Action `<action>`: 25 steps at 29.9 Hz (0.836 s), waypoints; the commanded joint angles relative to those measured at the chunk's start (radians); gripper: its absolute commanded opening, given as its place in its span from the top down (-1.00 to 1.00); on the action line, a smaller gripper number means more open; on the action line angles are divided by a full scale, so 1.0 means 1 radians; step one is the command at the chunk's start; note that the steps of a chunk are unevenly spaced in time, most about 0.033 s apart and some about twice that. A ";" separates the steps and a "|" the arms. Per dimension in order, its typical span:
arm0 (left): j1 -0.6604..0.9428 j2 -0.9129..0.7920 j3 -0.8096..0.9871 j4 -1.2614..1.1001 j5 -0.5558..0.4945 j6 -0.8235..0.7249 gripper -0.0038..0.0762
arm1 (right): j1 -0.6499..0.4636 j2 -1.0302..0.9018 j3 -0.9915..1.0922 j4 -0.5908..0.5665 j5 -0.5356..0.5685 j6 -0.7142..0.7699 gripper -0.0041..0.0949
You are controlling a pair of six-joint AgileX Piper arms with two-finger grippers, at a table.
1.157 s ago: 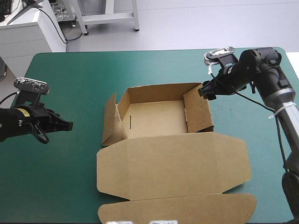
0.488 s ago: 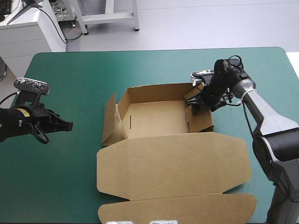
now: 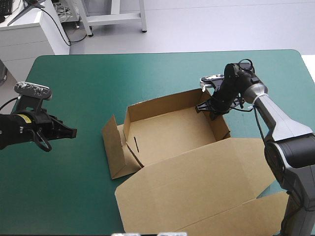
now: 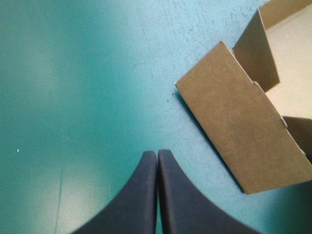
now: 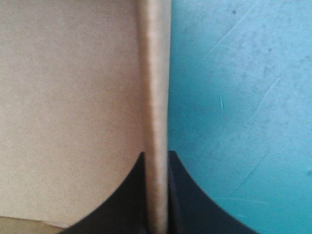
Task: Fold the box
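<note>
The brown box (image 3: 172, 132) lies mid-table as an open tray, set at a slant, with its far and right walls raised. Its lid (image 3: 197, 187) lies flat toward the front right, and a left flap (image 3: 112, 147) leans outward. My right gripper (image 3: 210, 109) is shut on the top edge of the right wall near its far corner; in the right wrist view the board edge (image 5: 156, 73) runs up between the black fingers (image 5: 183, 195) of that gripper (image 5: 156, 155). My left gripper (image 3: 74, 132) hovers left of the box, shut and empty. In its own view the left gripper (image 4: 157, 153) points past the left flap (image 4: 243, 131).
The teal-green table cover (image 3: 98, 78) lies bare on the far side and left of the box. The lid reaches the table's front edge at the right. A white cabinet (image 3: 24, 34) stands beyond the far left corner.
My right gripper came down onto the right wall and shut on it. The whole box has since swung askew, its lid sliding toward the front right. The left arm has not moved.
</note>
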 commanded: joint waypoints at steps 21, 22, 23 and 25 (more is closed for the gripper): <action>0.001 -0.020 -0.024 -0.005 -0.043 0.008 0.93 | -0.257 -0.472 -0.115 0.197 0.025 -0.233 0.96; 0.001 -0.020 -0.024 -0.005 -0.043 0.008 0.93 | -0.272 -0.493 -0.115 0.223 0.025 -0.244 0.96; 0.001 -0.020 -0.024 -0.005 -0.043 0.004 0.93 | -0.288 -0.513 -0.115 0.245 0.025 -0.257 0.96; 0.001 -0.020 -0.024 -0.005 -0.043 0.004 0.93 | -0.310 -0.543 -0.115 0.260 0.025 -0.275 0.96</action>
